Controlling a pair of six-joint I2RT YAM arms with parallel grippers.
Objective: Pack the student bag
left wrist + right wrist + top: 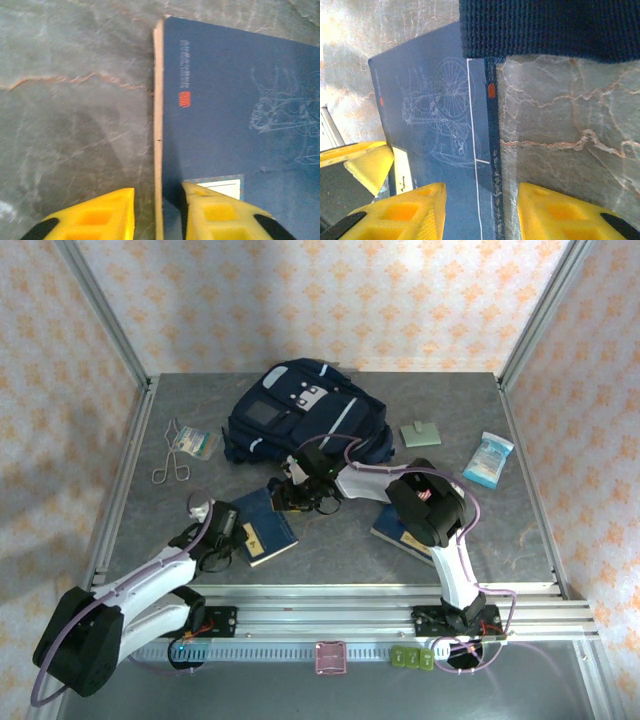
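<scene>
The student bag [300,412] lies at the far middle of the surface [510,540]; nearer, the left tool [157,192], jaws narrowly apart, straddles the page edge of a blue book [235,125]; the right tool [481,190], jaws wider, straddles its spine.

A grey marbled table [505,530] sits between pale orange-patterned walls [330,300] and aluminium corner posts [105,312].
</scene>
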